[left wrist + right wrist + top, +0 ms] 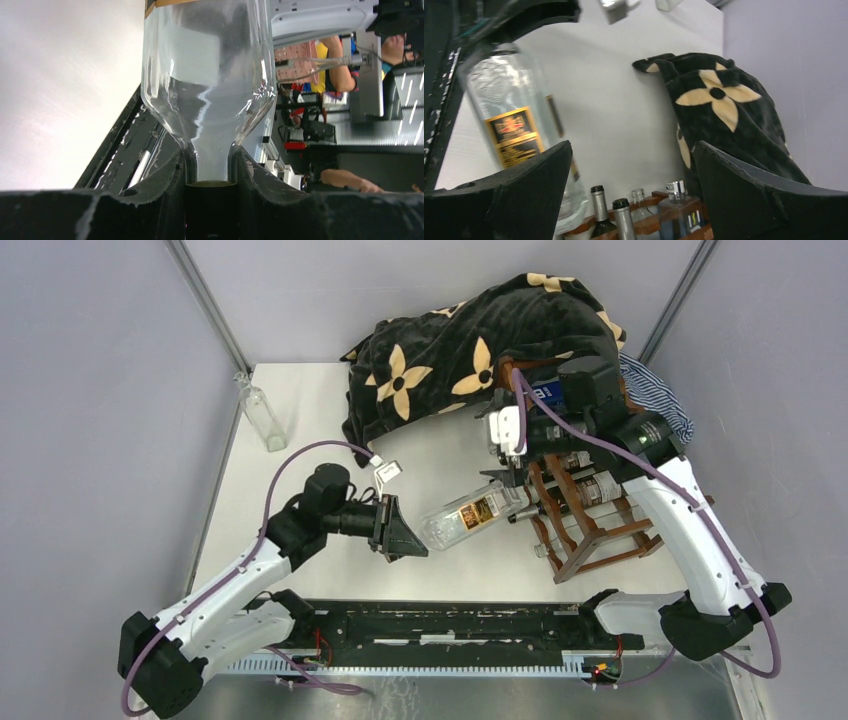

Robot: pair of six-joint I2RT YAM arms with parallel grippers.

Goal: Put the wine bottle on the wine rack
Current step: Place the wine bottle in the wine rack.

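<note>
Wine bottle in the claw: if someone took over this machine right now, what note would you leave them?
Left gripper: shut on the neck of the wine bottle, holding it on its side with the base toward the wine rack.
Right gripper: open, beside the bottle's base end, holding nothing.
Wine rack: right side of the table, in front of a flowered blanket, with other bottles already in it.
Done: bottle picked up and brought to the rack's edge.
Left: lay it in the rack, let go, back both arms away.
</note>
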